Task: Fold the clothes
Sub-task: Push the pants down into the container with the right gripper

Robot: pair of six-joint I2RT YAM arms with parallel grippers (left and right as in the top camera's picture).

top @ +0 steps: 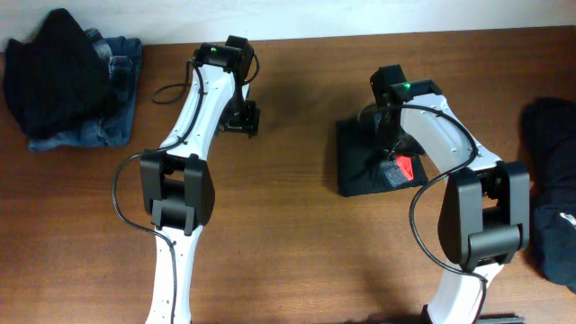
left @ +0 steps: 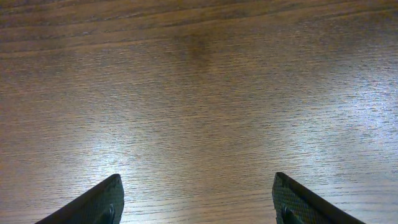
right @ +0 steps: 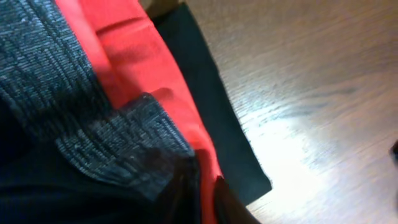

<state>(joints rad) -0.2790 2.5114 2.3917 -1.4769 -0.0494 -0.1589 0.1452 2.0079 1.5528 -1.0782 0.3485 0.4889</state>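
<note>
A folded black garment [top: 364,171] with red trim [top: 403,167] lies right of the table's centre. My right gripper [top: 392,151] is down on it. In the right wrist view its narrow jaws [right: 208,199] pinch the red trim [right: 137,56], beside a dark ribbed band [right: 68,93] and black cloth [right: 214,118]. My left gripper [top: 241,121] hovers over bare wood left of centre. In the left wrist view it [left: 198,205] stands open with nothing between its fingers [left: 102,202]. More clothes lie apart: a black garment [top: 52,70] on blue jeans [top: 103,126] at the far left.
A heap of dark clothes [top: 551,180] sits at the table's right edge. The wooden table [top: 288,234] shows bare between the two arms and along the front. A pale wall runs along the back edge.
</note>
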